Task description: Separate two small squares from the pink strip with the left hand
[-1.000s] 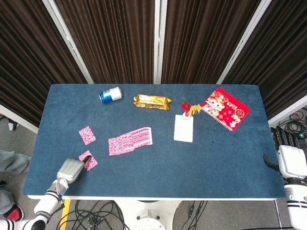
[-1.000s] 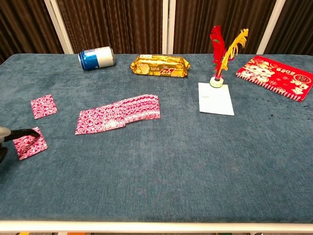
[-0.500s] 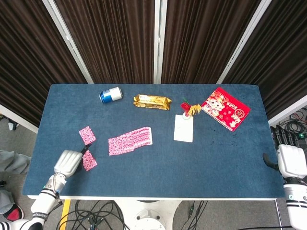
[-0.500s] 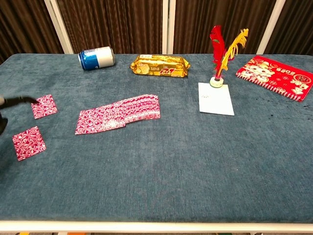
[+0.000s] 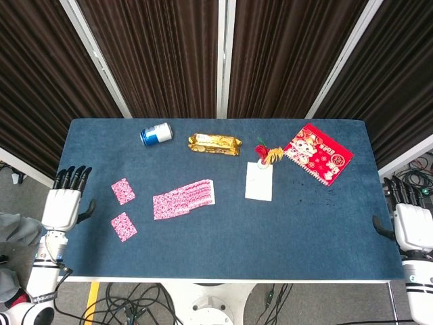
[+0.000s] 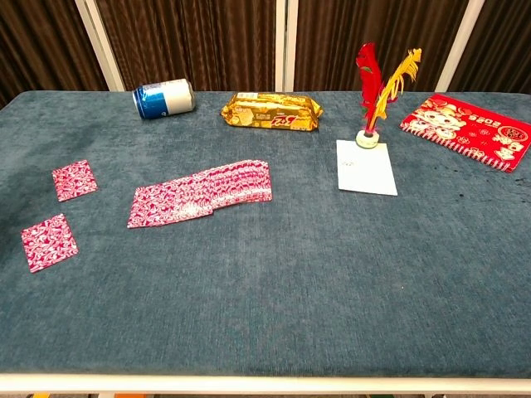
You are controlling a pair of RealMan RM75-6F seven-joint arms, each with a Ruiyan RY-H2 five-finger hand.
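The pink strip (image 5: 183,199) (image 6: 201,193) lies flat left of the table's middle. Two small pink squares lie apart from it on the left: one farther back (image 5: 122,191) (image 6: 74,180), one nearer the front (image 5: 123,226) (image 6: 49,241). My left hand (image 5: 64,201) is held open above the table's left edge, fingers straight and holding nothing. My right hand (image 5: 409,223) rests off the right edge, also holding nothing. Neither hand shows in the chest view.
Along the back of the blue table (image 5: 298,223) lie a blue can (image 5: 155,133), a gold snack pack (image 5: 214,143), a feathered shuttlecock (image 5: 266,154) on a white card (image 5: 259,181), and a red booklet (image 5: 318,154).
My left hand let go of the nearer square, rose and drew back left to above the table's left edge and straightened its fingers. The square stays flat on the cloth. The right hand has not moved.
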